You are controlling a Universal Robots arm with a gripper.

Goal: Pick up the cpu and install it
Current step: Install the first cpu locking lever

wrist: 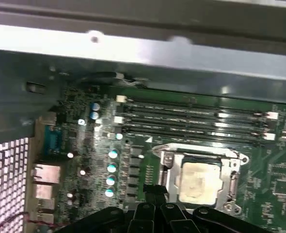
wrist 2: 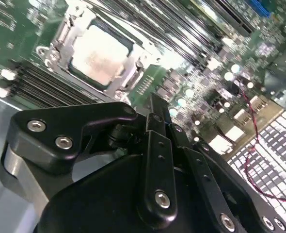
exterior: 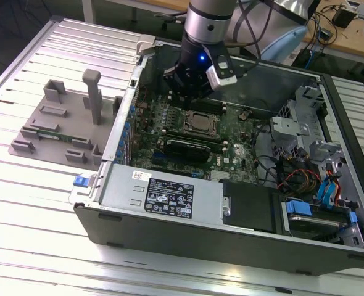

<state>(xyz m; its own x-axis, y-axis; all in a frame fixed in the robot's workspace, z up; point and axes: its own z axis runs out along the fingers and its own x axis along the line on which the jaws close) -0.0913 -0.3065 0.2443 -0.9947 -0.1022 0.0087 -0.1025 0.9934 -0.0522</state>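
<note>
The cpu (exterior: 202, 123) is a pale square plate lying flat inside the metal socket frame on the green motherboard (exterior: 231, 132) of the open computer case. It also appears in both wrist views, cpu (wrist 2: 98, 53) and cpu (wrist: 198, 180). My gripper (exterior: 186, 92) hangs over the motherboard just beyond the socket, toward the case's far wall, above the memory slots. Its black links converge to a narrow tip, gripper (wrist 2: 154, 104), and it is shut with nothing in it. It stands apart from the cpu.
A grey fixture tray (exterior: 65, 123) with upright posts sits to the exterior view's left of the case. The power supply (exterior: 163, 194), the drive cage (exterior: 305, 123) and loose cables (exterior: 293, 176) crowd the case. Memory slots (wrist: 191, 119) run beside the socket, under the case wall (wrist: 133, 48).
</note>
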